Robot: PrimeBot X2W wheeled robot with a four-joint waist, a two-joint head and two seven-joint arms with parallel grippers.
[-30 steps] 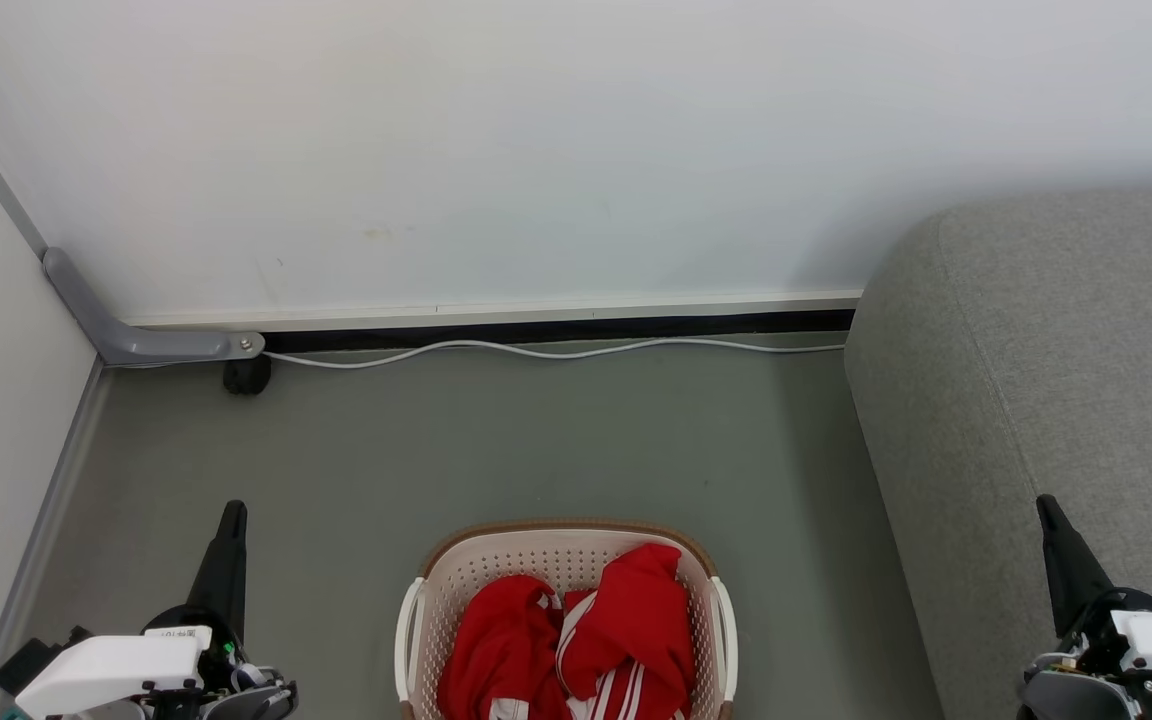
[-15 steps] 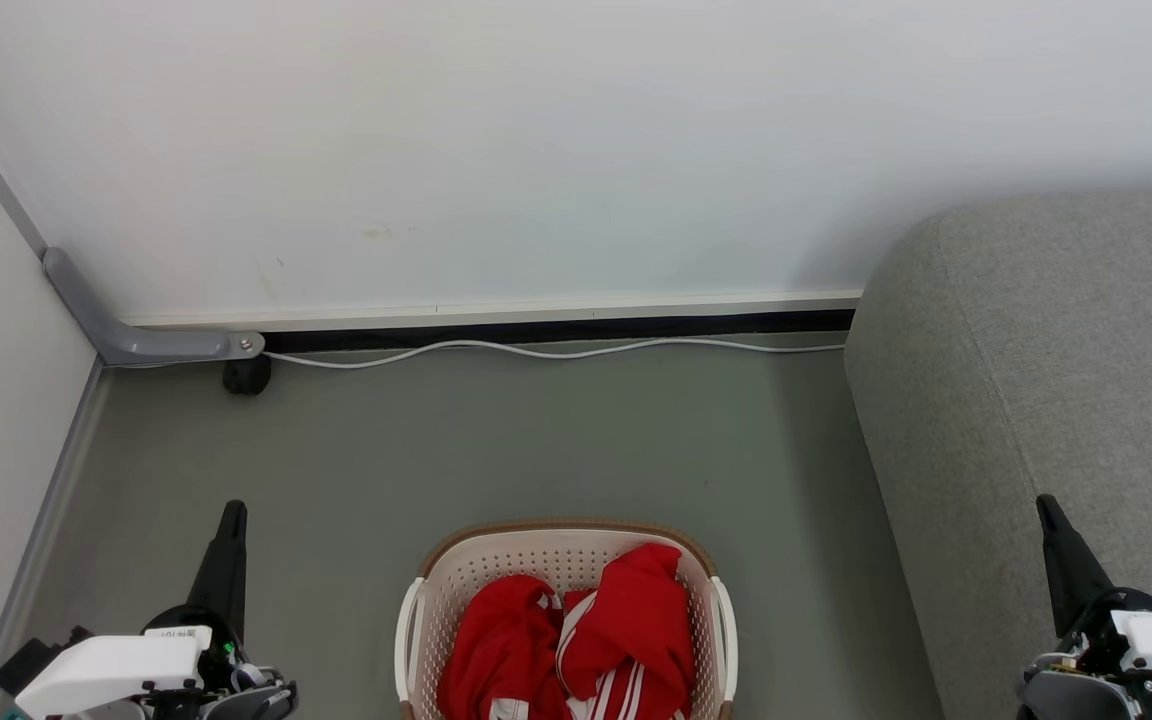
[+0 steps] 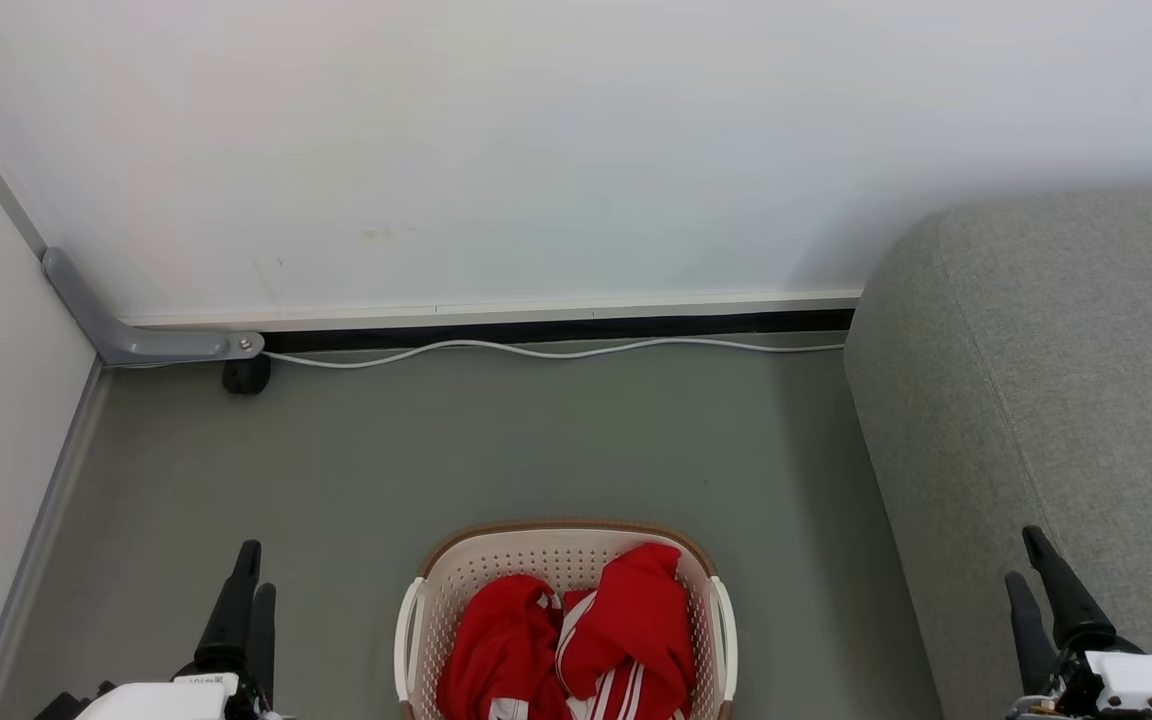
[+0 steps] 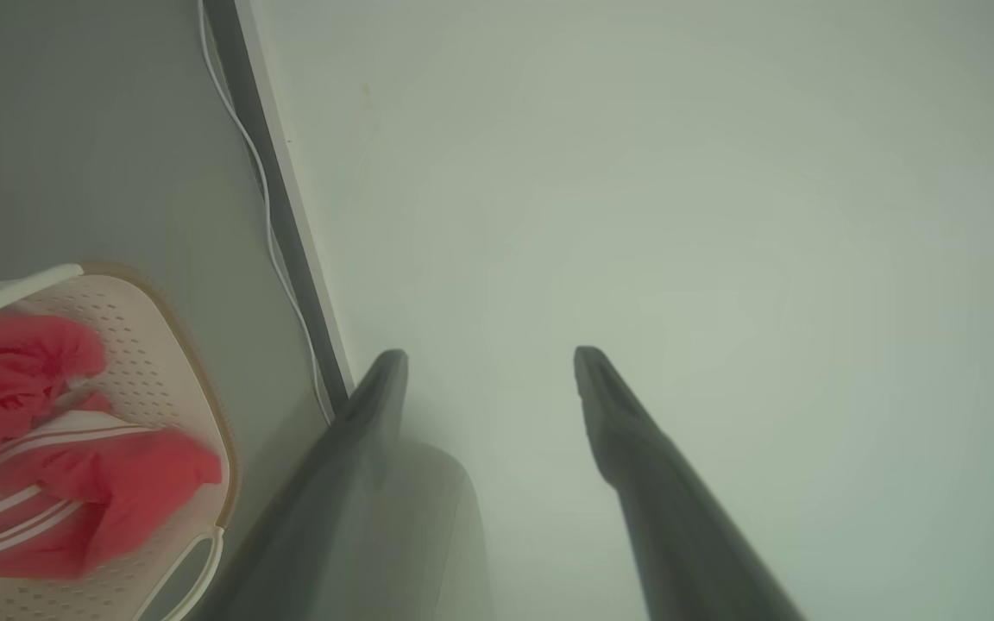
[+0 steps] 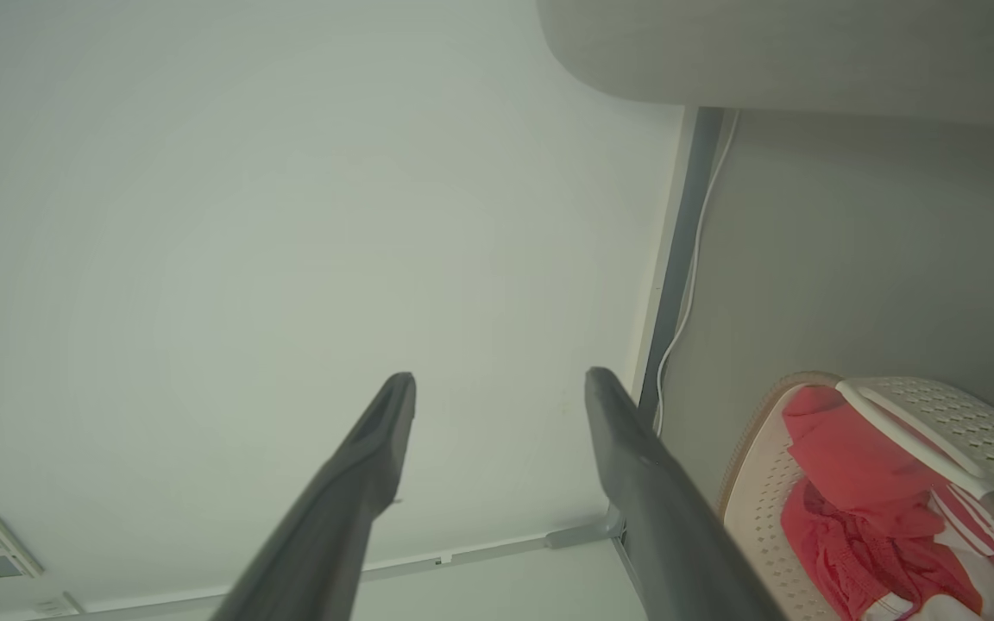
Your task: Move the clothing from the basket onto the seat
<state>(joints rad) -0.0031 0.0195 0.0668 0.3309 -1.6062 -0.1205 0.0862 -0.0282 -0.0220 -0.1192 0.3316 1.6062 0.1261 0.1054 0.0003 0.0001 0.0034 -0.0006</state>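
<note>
Both arms low, either side of the basket. L gripper at bottom left of head view, R gripper at bottom right, tips pointing up-frame. Both spread wide, holding nothing: L wrist view shows its two fingers well apart w/ just the wall behind them, R wrist view same. L gripper clear of basket and fabric. R gripper overlaps the seat front in head view, contact can't be judged. All clothing in the basket: two red pieces side by side, left one lower and crumpled, right one bunched higher, reaching abt rim level at the back, white stripes near its lower edge. Basket sits on the grey floor, bottom centre of head view, btwn the grippers, near end cut off by frame edge; white handles on both sides. Seat is on robot's right of basket, apart from it w/ a strip of floor btwn. Along the wall base a white cable runs across to the seat; grey bracket and small black item in the far-left corner.
</note>
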